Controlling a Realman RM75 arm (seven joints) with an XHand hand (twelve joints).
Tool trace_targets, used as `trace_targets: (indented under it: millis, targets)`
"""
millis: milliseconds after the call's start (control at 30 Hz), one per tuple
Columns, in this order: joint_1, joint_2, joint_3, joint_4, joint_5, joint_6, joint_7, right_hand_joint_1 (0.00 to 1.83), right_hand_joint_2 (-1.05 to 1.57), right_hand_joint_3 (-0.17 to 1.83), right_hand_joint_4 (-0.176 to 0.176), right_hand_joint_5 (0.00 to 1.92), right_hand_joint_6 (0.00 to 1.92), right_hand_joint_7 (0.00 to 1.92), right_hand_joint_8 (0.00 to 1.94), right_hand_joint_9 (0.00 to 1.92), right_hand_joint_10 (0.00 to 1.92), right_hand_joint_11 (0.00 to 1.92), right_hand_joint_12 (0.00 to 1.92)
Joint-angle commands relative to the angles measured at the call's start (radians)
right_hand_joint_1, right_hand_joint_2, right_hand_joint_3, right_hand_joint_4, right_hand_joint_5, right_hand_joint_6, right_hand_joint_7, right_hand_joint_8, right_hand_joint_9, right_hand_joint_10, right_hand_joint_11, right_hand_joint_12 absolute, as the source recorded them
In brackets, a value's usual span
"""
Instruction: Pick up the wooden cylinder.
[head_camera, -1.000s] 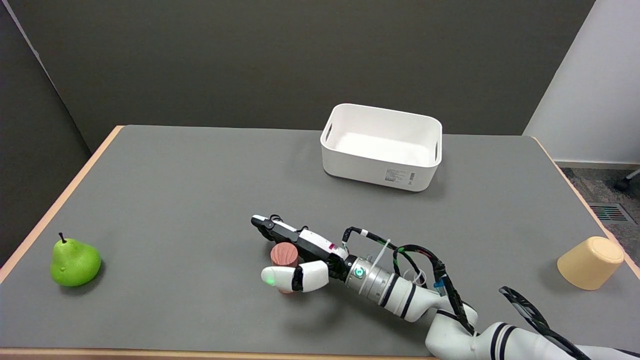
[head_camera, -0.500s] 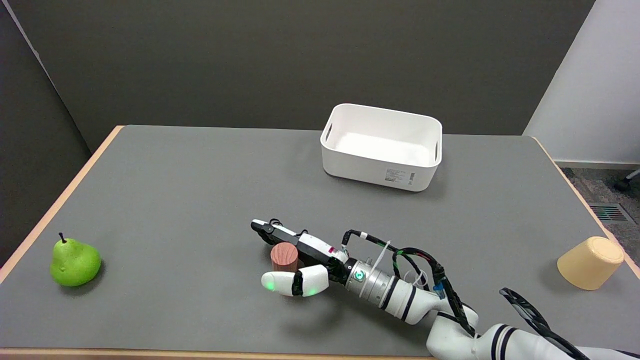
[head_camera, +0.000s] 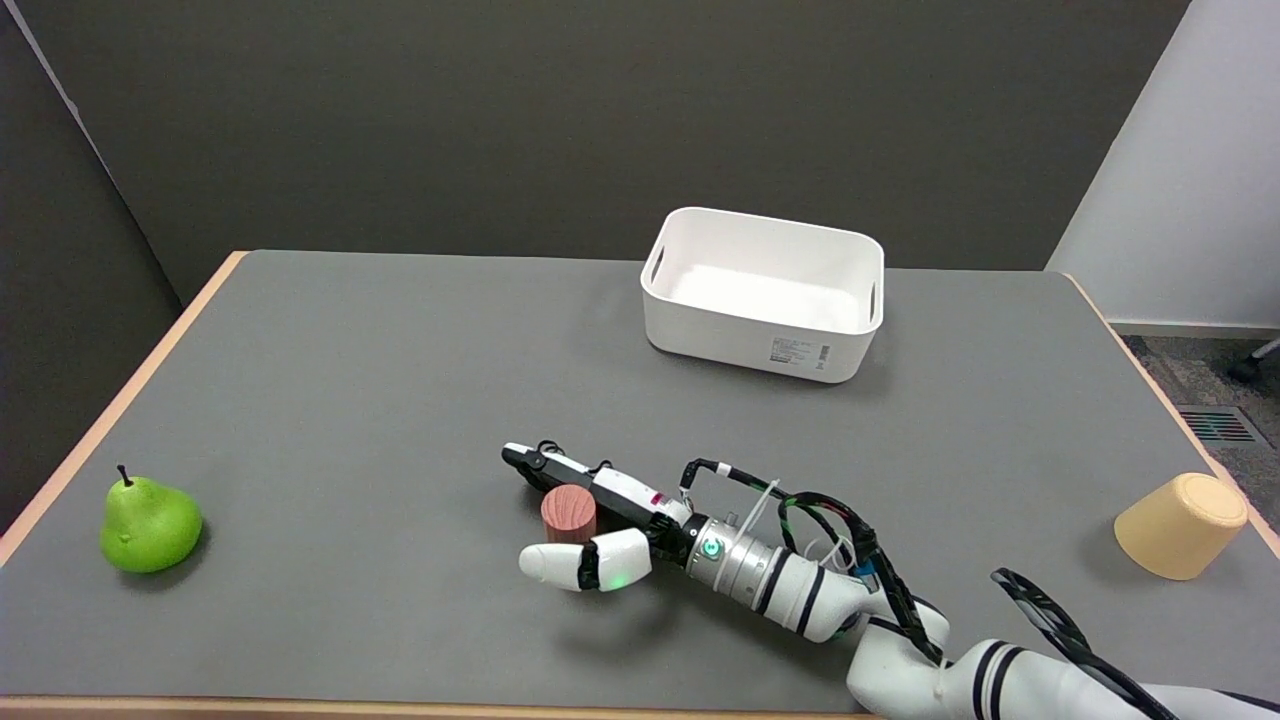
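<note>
The wooden cylinder (head_camera: 568, 512), short and reddish-brown, stands upright on the grey table (head_camera: 380, 400), near the front and a little left of centre. My right hand (head_camera: 630, 497) reaches in from the lower right and lies low around it. Its fingers (head_camera: 545, 467) stretch straight along the cylinder's far side. The thumb (head_camera: 570, 567) lies along its near side and hides the cylinder's base. The fingers are apart and not curled onto the wood, and I cannot tell if any of them touches it.
A white bin (head_camera: 765, 295) stands at the back, right of centre. A green pear (head_camera: 148, 525) sits near the front left edge. A tan cup (head_camera: 1180, 525) stands upside down at the right edge.
The hand has sunk a little towards the table, and the thumb has slid lower and nearer the front, showing more of the cylinder. The cylinder has not moved.
</note>
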Motion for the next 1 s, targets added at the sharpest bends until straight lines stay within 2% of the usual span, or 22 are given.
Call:
trace_targets:
  millis: [33,200,533,600,700,767,1000]
  targets:
    - [0.028,-0.025,0.002,-0.027,0.021,-0.031,-0.081,0.68,0.61,0.74,-0.176,0.00,0.04,0.00,0.00,0.00,0.00,0.00,0.00]
    - [0.028,-0.027,0.006,-0.029,0.040,-0.023,-0.098,0.67,0.56,0.87,-0.176,0.00,0.10,0.00,0.00,0.00,0.00,0.00,0.00]
    - [0.030,-0.027,0.011,-0.031,0.049,-0.021,-0.098,0.65,0.57,0.89,-0.171,0.01,0.09,0.00,0.00,0.00,0.00,0.00,0.00]
    - [0.030,-0.027,0.013,-0.031,0.052,-0.020,-0.098,0.67,0.59,0.92,-0.170,0.02,0.11,0.00,0.00,0.00,0.00,0.00,0.05]
    - [0.030,-0.027,0.015,-0.031,0.052,-0.019,-0.098,0.67,0.61,0.96,-0.162,0.03,0.27,0.00,0.10,0.00,0.02,0.00,0.31]
    - [0.030,-0.027,0.017,-0.032,0.052,-0.018,-0.098,0.68,0.61,0.95,-0.154,0.03,0.32,0.00,0.16,0.00,0.07,0.00,0.40]
    - [0.029,-0.027,0.018,-0.038,0.066,-0.003,-0.098,0.70,0.63,0.94,-0.150,0.05,0.33,0.01,0.19,0.00,0.12,0.00,0.45]
